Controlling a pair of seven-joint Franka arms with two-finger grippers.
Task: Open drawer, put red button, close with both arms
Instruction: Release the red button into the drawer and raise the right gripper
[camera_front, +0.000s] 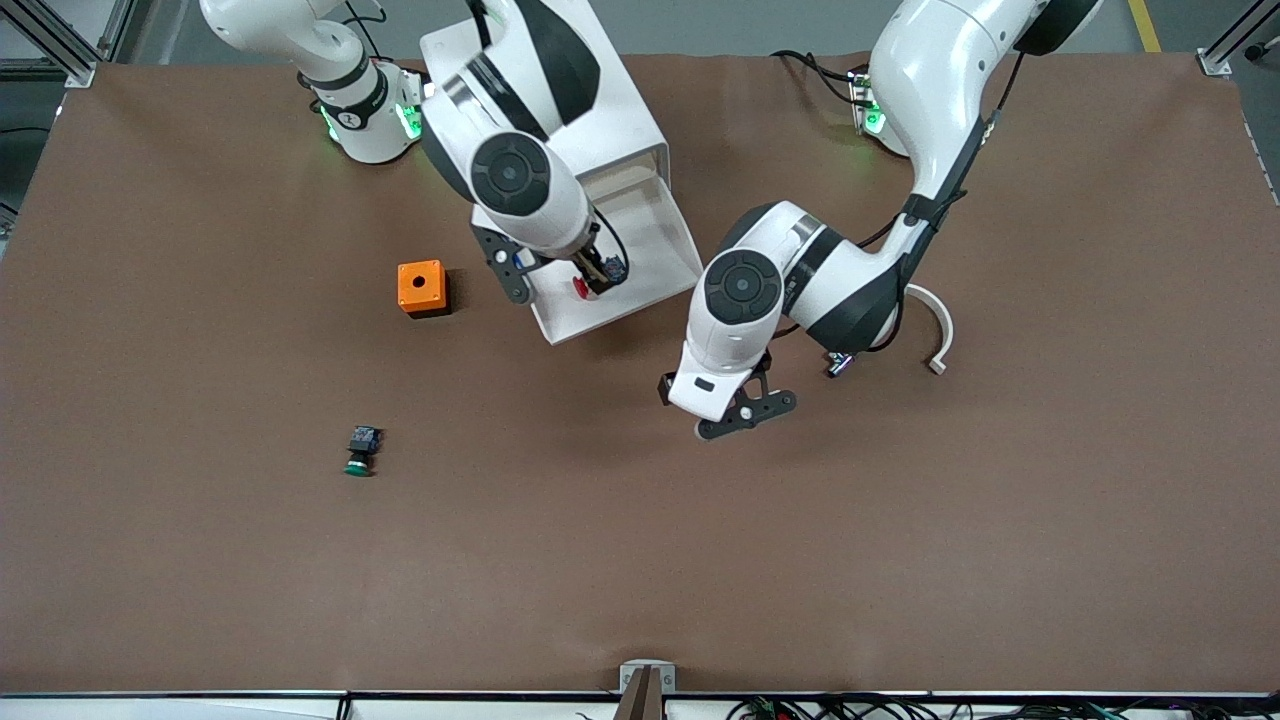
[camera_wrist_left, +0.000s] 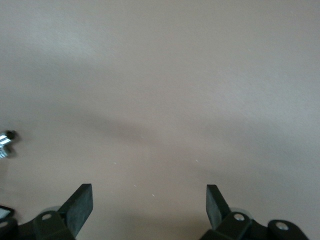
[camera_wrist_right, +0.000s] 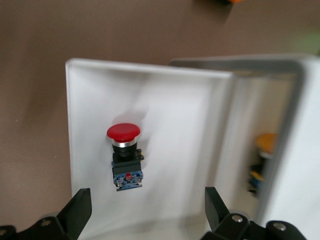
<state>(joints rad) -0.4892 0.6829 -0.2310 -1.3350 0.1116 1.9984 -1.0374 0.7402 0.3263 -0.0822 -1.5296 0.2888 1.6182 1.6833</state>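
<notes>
The counter (camera_front: 900, 560) is plain brown, with no pattern. The drawer (camera_wrist_right: 95, 150) is white, and so is its cabinet (camera_front: 620, 120). The red button (camera_wrist_right: 123, 132) has a red cap, a silver ring under it, a black neck and a blue block body. Both arms are glossy white with black joint rings; the left claw (camera_wrist_left: 149, 205) and the right claw (camera_wrist_right: 147, 210) are black. A cube (camera_front: 422, 288) is orange. The other button (camera_front: 361, 450) has a green cap and a dark body.
</notes>
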